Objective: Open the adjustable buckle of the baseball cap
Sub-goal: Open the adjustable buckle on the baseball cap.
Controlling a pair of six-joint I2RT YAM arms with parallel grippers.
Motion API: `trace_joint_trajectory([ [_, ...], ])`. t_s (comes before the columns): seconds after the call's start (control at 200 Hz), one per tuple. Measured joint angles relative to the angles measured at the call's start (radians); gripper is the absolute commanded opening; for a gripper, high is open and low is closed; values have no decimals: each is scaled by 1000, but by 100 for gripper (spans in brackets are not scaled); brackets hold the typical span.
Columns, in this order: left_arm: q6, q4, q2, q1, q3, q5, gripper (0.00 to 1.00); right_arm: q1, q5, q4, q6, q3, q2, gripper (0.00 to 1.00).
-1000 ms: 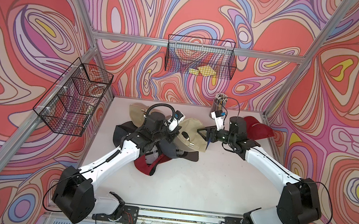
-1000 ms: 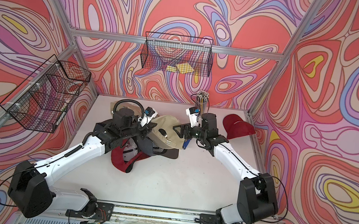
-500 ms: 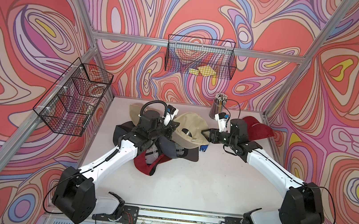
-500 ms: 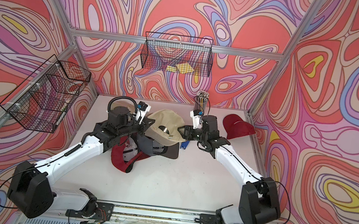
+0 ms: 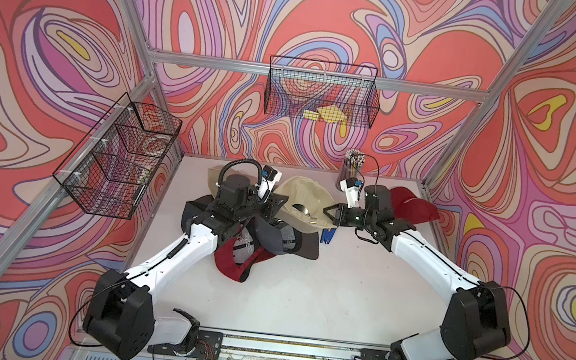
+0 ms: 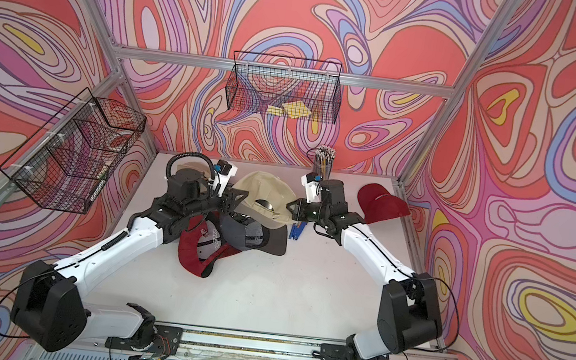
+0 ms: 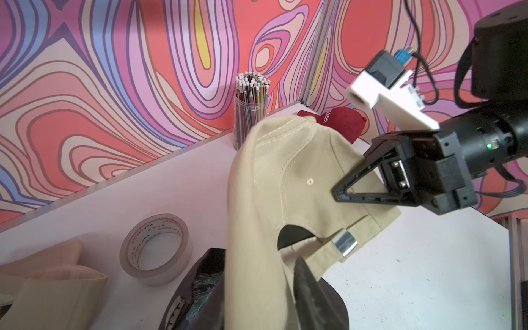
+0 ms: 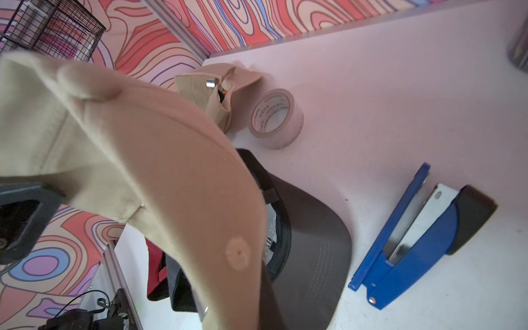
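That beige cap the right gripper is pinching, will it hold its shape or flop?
Probably floppy: the beige cap sags and creases around the right gripper's pinch. Likely light, being thin cloth. The strap end with the metal buckle may dangle and swing.

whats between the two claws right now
The beige cap fills the gap, seen in both top views. The right claw is shut on its rear edge near the buckle; the left claw is at its other side.

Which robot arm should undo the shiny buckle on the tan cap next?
Probably left. The right gripper is shut on the tan cap, holding it up, so it's busy. The left gripper is at the cap's other side, away from the shiny buckle.
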Motion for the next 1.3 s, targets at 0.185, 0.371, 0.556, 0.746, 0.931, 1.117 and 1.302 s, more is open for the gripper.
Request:
trace_joint_trajectory([
  [0.185, 74, -10, 4, 39, 19, 49, 59, 0, 99, -76, -77, 110, 41, 0],
  [0.371, 169, -25, 4, 37, 29, 107, 65, 0, 181, -137, -180, 161, 100, 0],
  [0.556, 237, -47, 9, 37, 35, 137, 65, 0, 194, -188, -298, 170, 106, 0],
  [0.746, 252, -48, 20, 37, 37, 169, 65, 10, 185, -243, -406, 214, 108, 0],
  [0.931, 277, -48, 19, 37, 38, 212, 61, 38, 183, -262, -498, 215, 106, 0],
  [1.117, 335, -77, 19, 28, 44, 254, 66, 76, 183, -269, -571, 214, 92, 0],
  [1.302, 423, -143, 19, -3, 64, 272, 66, 121, 182, -274, -635, 209, 67, 0],
])
